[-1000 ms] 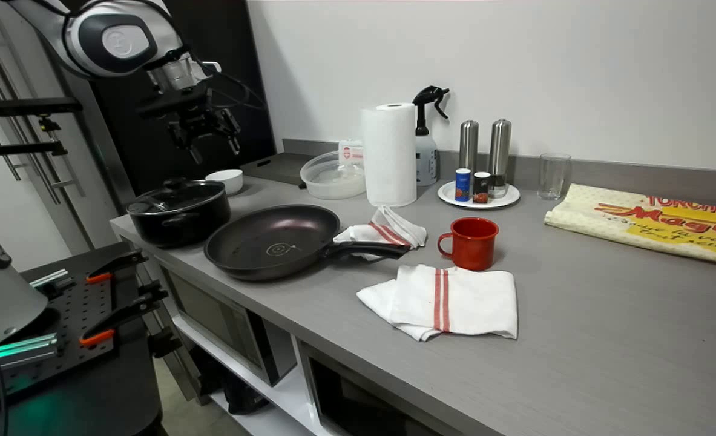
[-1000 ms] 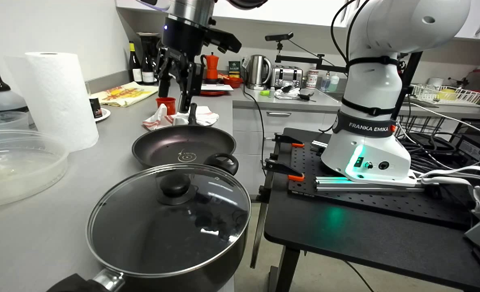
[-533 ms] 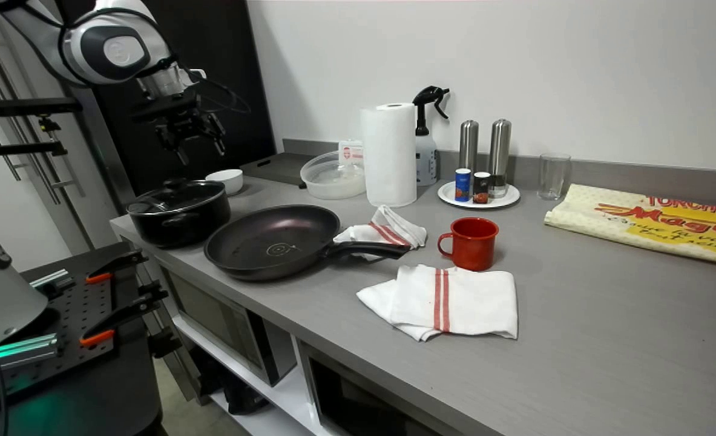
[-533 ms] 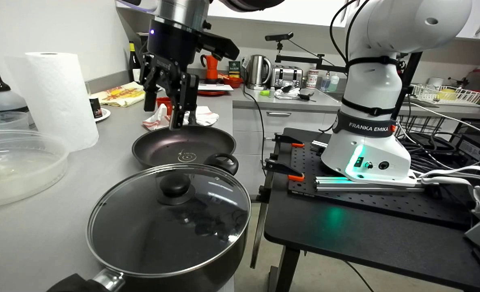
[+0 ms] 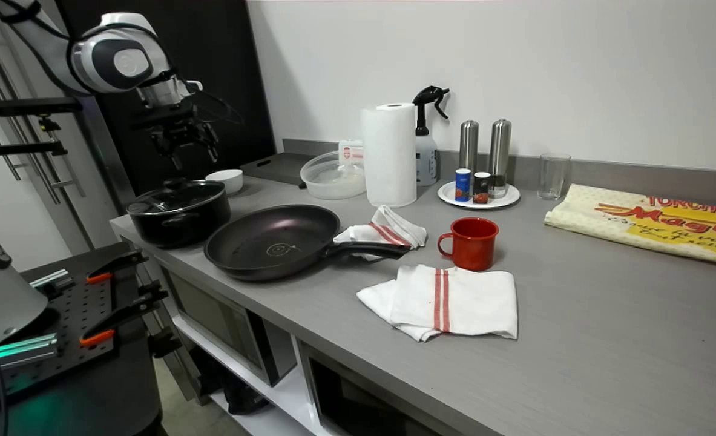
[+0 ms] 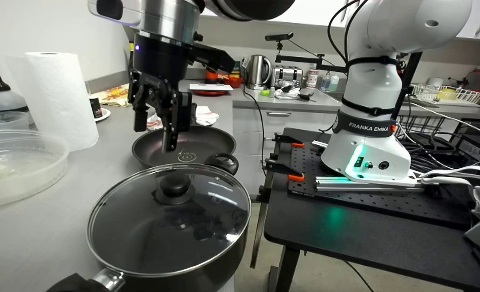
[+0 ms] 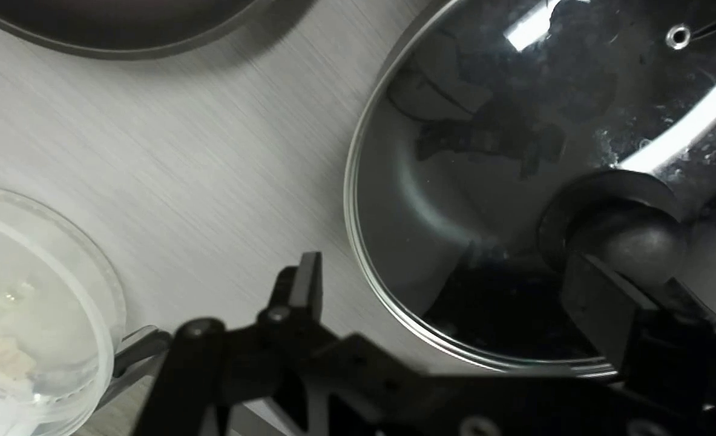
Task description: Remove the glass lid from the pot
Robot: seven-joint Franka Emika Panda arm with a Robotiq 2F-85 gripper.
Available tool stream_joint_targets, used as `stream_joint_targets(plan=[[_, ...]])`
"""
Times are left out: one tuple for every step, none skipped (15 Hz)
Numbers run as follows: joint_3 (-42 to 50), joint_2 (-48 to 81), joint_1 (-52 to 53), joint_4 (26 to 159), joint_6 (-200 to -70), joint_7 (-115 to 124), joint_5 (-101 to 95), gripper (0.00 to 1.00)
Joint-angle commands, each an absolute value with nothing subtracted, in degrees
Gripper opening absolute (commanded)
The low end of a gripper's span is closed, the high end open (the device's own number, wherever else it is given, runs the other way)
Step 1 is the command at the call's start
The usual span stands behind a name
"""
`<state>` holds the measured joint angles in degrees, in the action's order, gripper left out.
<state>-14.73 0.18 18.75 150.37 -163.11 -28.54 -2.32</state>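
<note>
The black gripper [image 6: 154,136] hangs, jaws parted, above the round clear glass lid [image 6: 162,227] covering the low black pot [image 5: 182,231] near a corner of the grey desk [image 5: 575,327].

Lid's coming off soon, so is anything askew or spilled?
No spill shows, and the glass lid looks evenly seated on the pot. One striped towel looks untidy, bunched by the frying pan's handle; the other towel lies folded.

Site, as I read it remotely: kitchen. Kettle [image 6: 257,73], toaster [image 6: 287,77] and dish rack [image 6: 442,97] on a counter [image 6: 296,105], cabinets [image 6: 317,14] above; pot [image 5: 179,234] and frying pan [image 5: 249,248] on worktop [image 5: 575,339]. Lab gear: my arm base [image 6: 371,160] on a perforated plate [image 6: 369,200], clamps [image 6: 280,167] at its edge.
</note>
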Motion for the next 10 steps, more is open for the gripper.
stream_joint_targets(plan=[[-16.5, 2.3, 18.7, 149.4, -164.7, -24.3, -4.7, 1.0], [-17.0, 2.4, 18.8, 149.5, -164.8, -23.6, -4.6, 1.0], [-17.5, 2.4, 18.9, 149.5, -164.7, -22.7, -4.7, 1.0], [-17.9, 2.5, 19.0, 149.6, -164.7, -22.1, -4.7, 1.0], [-18.3, 2.4, 19.1, 149.8, -164.9, -21.2, -5.0, 1.0], [-18.7, 2.4, 19.2, 149.9, -164.8, -20.5, -5.0, 1.0], [-19.1, 2.3, 19.3, 150.1, -164.8, -19.7, -5.3, 1.0], [-19.3, 2.2, 19.4, 150.1, -164.8, -19.0, -5.5, 1.0], [-19.7, 2.1, 19.6, 150.2, -164.8, -18.6, -5.3, 1.0], [-19.9, 2.1, 19.7, 150.4, -165.0, -18.0, -5.2, 1.0]])
